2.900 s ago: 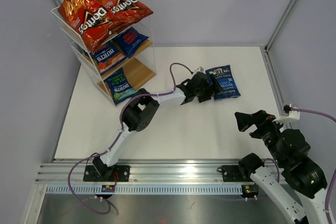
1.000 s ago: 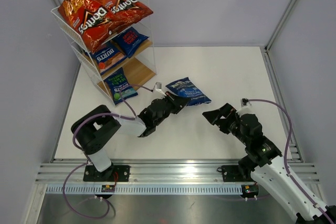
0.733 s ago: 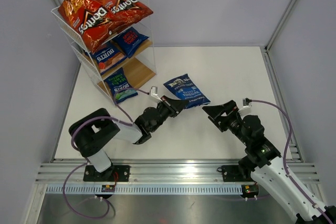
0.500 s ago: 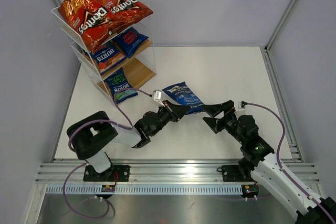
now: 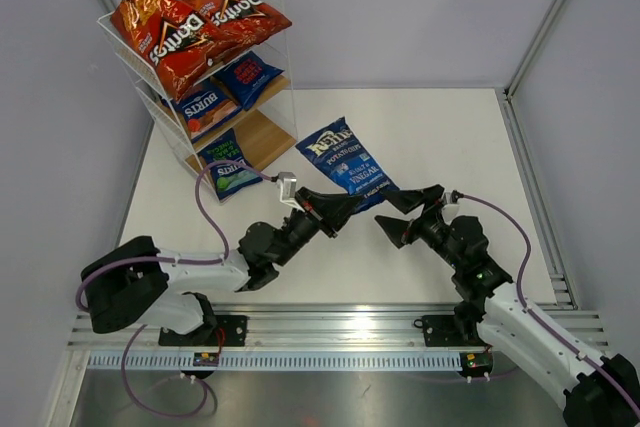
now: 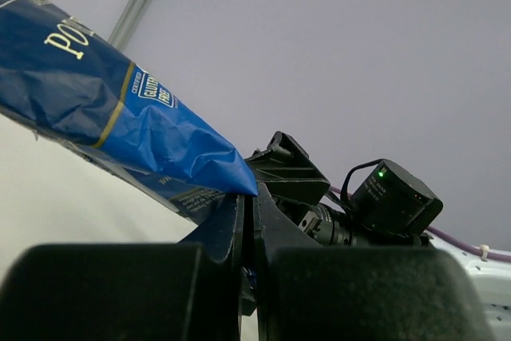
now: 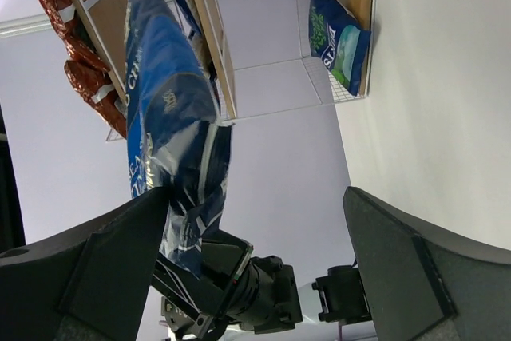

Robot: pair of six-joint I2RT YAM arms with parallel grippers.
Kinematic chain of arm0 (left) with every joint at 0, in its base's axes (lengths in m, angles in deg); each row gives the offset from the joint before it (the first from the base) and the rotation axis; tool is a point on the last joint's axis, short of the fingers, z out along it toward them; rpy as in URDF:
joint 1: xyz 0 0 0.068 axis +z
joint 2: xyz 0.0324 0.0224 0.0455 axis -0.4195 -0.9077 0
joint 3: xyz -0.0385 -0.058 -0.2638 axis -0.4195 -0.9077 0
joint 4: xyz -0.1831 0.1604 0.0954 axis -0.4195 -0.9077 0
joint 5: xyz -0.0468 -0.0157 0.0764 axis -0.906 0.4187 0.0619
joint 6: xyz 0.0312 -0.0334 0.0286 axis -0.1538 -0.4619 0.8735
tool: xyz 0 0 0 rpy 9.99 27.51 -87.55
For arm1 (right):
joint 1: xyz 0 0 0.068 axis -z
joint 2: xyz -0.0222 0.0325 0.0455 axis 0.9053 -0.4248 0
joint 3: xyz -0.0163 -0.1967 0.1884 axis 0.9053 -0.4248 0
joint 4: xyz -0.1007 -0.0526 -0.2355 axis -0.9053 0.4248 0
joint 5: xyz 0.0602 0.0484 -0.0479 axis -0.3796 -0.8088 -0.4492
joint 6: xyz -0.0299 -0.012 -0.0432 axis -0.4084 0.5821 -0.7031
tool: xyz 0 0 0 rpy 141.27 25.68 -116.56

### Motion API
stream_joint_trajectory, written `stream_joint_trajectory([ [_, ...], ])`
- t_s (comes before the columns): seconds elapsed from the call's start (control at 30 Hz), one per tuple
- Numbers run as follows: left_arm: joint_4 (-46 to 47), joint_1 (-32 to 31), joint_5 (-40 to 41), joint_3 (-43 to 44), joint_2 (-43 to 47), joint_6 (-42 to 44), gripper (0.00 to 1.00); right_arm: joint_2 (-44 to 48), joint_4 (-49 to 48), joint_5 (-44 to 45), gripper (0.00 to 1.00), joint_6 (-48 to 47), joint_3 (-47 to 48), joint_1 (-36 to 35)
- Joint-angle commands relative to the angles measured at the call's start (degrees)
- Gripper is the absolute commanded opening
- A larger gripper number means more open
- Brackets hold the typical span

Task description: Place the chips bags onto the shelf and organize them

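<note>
My left gripper [image 5: 349,206] is shut on the bottom edge of a dark blue Kettle chips bag [image 5: 338,159], holding it tilted up above the table; in the left wrist view the bag [image 6: 120,117] rises from the closed jaws. My right gripper [image 5: 398,215] stands wide open just right of the bag's lower corner. The bag [image 7: 172,125] hangs by its left finger [image 7: 104,265]; I cannot tell whether they touch. The shelf [image 5: 268,137] at the back left holds two red Doritos bags [image 5: 165,32] on top, two Burts bags [image 5: 205,105] in the middle and one [image 5: 230,165] at the bottom.
The white table [image 5: 450,137] is walled by grey panels on three sides. An aluminium rail [image 5: 320,332] with both arm bases runs along the near edge. Purple cables [image 5: 205,202] loop off both arms. The shelf's bottom board has bare wood beside its bag.
The left gripper has dragged the Kettle bag from the table's back right toward the middle, then lifted and tilted it up. The right arm swung left, bringing its open gripper beside the bag.
</note>
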Motion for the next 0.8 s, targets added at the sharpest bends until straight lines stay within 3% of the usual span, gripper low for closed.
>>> stream_joint_trajectory([
  [0.0, 14.35, -1.19, 0.31, 0.61, 1.85, 3.9, 0.0, -1.01, -6.97, -1.98, 1.0, -3.4, 4.53, 0.18],
  [0.2, 15.66, -2.77, 0.93, 0.17, 1.67, 3.64, 0.0, -0.21, -7.68, -0.41, 1.0, -6.59, 7.79, 0.27],
  [0.4, 16.81, -4.53, 0.66, 0.97, 1.05, 4.69, 0.0, -8.3, -10.58, -3.38, 0.97, -5.09, 10.69, 0.18],
  [0.7, 15.13, -5.76, 4.79, -0.53, 0.97, 5.92, 0.0, -0.57, -1.88, 3.11, 0.67, -8.43, 12.01, 0.09],
  [0.77, 16.71, -6.2, 7.07, -1.06, -0.26, 6.36, 0.0, -0.13, -1.88, 2.16, 0.69, -7.74, 11.84, 0.18],
])
